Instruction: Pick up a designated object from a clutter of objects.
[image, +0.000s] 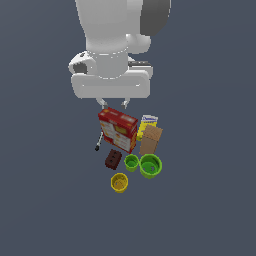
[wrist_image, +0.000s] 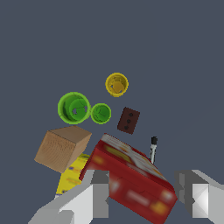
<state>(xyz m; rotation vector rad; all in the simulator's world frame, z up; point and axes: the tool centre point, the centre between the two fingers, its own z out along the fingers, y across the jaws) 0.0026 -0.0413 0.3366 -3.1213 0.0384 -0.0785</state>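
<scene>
- Your gripper (image: 114, 104) hangs above the far end of the clutter, over the red box (image: 118, 129). Its fingers (wrist_image: 94, 195) are spread apart and grasp nothing.
- That spread suits an approach: nothing is between the fingers yet, so I judge you are lining up, not grasping.
- The big green cup (image: 150, 165) is your target. It stands upright on the counter (image: 210, 200) at the near edge of the heap, on the exterior view's right.
- The small green cup (image: 131, 162) sits just beside it, touching or almost so; don't confuse them. The yellow cup (image: 119, 182) stands a little apart, nearer still.
- All three cups open upward. The wrist view shows no loose object in any of them.
- The tan box (image: 150, 139) lies just beyond the big cup, with a yellow box (image: 146, 125) behind it. The brown block (image: 113, 159) sits left of the small cup.
- A thin white tool (image: 98, 144) with a black end lies by the red box's left side.
- The target's right side looks free, so an approach there seems less likely to knock its neighbours.
</scene>
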